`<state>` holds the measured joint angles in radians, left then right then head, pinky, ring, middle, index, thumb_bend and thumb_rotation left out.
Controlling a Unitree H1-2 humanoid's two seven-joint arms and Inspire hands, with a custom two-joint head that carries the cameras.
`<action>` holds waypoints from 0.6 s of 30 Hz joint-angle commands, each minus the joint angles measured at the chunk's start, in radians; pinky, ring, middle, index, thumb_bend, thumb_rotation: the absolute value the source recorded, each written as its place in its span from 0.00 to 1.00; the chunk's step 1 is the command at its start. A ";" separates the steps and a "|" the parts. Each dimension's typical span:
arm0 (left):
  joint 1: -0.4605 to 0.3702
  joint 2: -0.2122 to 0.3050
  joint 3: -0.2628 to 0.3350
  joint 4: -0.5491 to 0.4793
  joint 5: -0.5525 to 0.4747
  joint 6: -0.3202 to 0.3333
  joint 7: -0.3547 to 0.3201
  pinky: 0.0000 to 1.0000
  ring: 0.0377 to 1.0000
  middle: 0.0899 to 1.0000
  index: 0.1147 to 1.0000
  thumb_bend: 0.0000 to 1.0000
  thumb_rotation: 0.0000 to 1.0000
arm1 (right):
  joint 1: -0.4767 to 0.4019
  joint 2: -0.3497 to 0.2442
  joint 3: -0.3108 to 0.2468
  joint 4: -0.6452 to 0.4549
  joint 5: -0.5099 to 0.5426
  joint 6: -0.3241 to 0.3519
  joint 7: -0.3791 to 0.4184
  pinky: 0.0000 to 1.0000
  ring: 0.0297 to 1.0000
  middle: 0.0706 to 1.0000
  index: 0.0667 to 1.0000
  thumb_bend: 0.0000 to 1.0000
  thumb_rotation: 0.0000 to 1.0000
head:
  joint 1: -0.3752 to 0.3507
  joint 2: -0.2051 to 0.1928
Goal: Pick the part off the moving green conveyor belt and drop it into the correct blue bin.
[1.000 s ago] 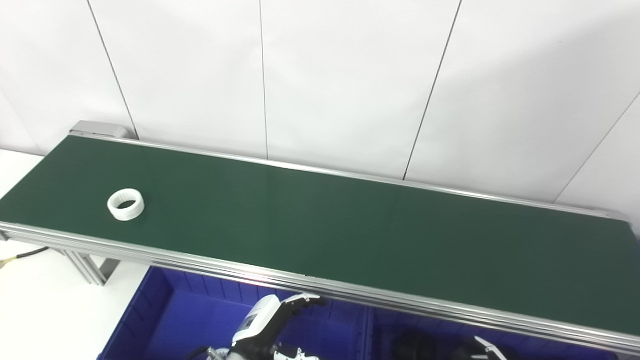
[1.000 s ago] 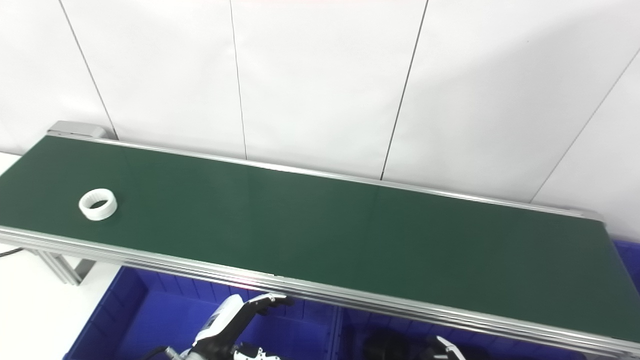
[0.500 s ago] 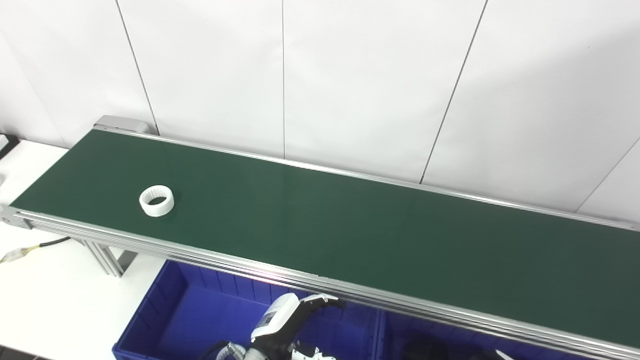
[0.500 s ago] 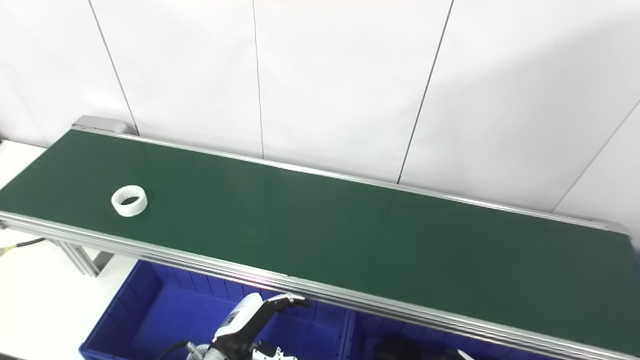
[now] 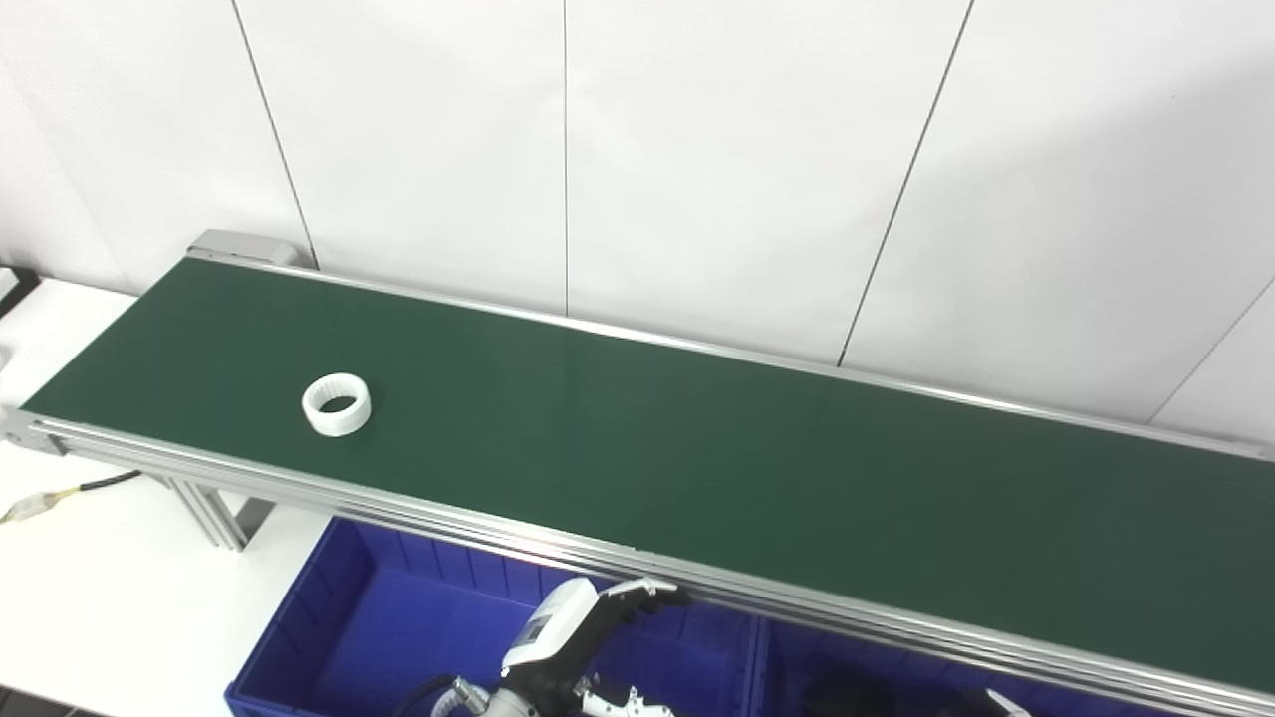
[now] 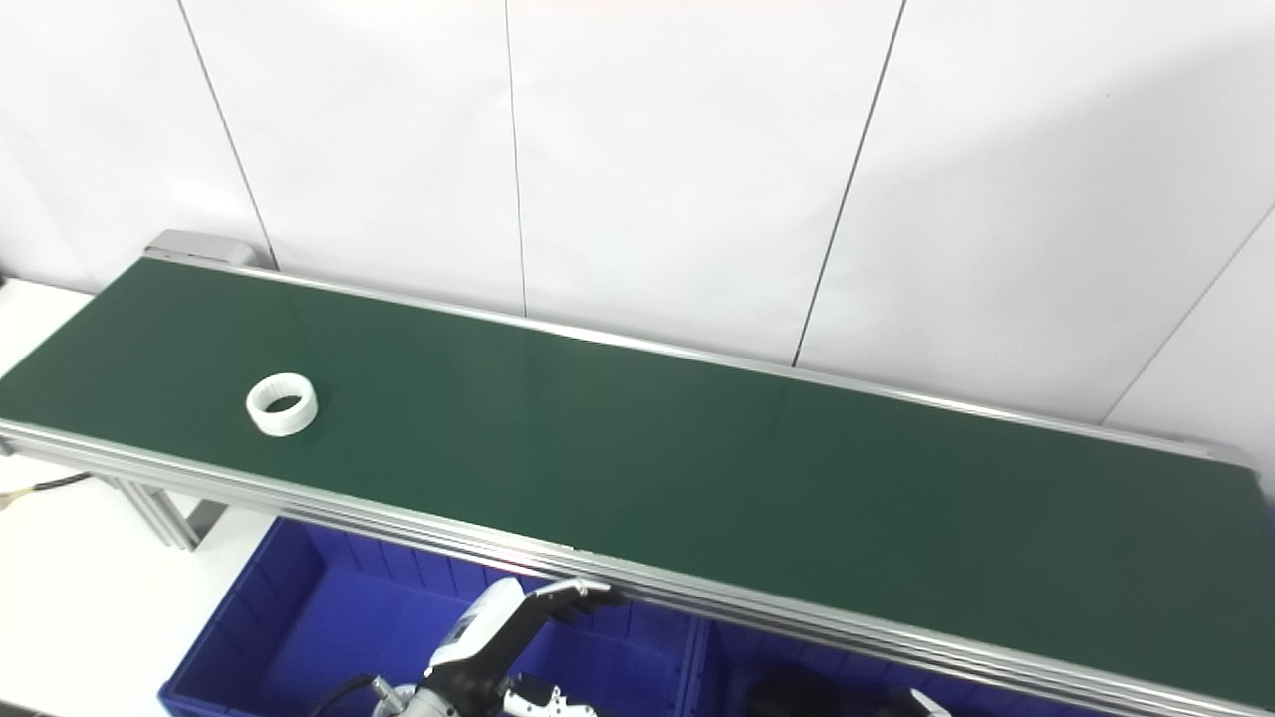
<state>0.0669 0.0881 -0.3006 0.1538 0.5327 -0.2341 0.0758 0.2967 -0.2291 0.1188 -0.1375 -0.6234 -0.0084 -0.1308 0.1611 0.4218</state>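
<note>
A white ring-shaped part (image 5: 337, 404) lies flat on the green conveyor belt (image 5: 697, 458), near its left end; it also shows in the right eye view (image 6: 282, 404). My left hand (image 5: 573, 642) is low at the bottom edge, over the blue bin (image 5: 398, 617) below the belt's near rail. Its fingers are apart and it holds nothing. My right hand (image 5: 1001, 703) only shows as a sliver at the bottom edge, so I cannot tell how its fingers stand.
The belt's aluminium rail (image 5: 797, 607) runs between my hands and the belt. A second blue bin (image 5: 896, 677) sits to the right of a divider. A white table (image 5: 100, 578) with a cable lies at the left. White wall panels stand behind.
The camera shifted between 1.0 s and 0.5 s ago. Since then the white ring has ridden the belt a little to the right. My left hand has barely moved.
</note>
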 commanded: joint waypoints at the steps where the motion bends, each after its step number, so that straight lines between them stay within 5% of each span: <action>1: 0.001 -0.013 0.010 -0.070 -0.023 -0.054 0.035 0.67 0.74 0.76 0.75 0.91 0.34 | -0.003 -0.002 -0.002 -0.023 0.000 -0.043 -0.024 0.59 0.62 0.63 0.80 0.77 0.12 | 0.001 -0.002; 10: 0.039 -0.025 0.034 -0.257 -0.071 -0.061 0.019 0.68 0.75 0.76 0.74 0.92 0.30 | -0.009 -0.002 -0.004 -0.009 0.002 -0.050 -0.030 0.59 0.62 0.62 0.79 0.78 0.12 | 0.007 -0.007; 18: -0.004 -0.037 0.045 -0.271 -0.022 -0.058 0.032 0.68 0.75 0.76 0.74 0.93 0.35 | -0.015 -0.009 -0.006 0.008 0.015 -0.059 -0.034 0.60 0.63 0.62 0.79 0.77 0.11 | 0.021 -0.014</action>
<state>0.0980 0.0586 -0.2589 -0.0951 0.4934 -0.2646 0.0833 0.2897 -0.2285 0.1179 -0.1192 -0.6089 -0.0088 -0.1375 0.1810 0.4065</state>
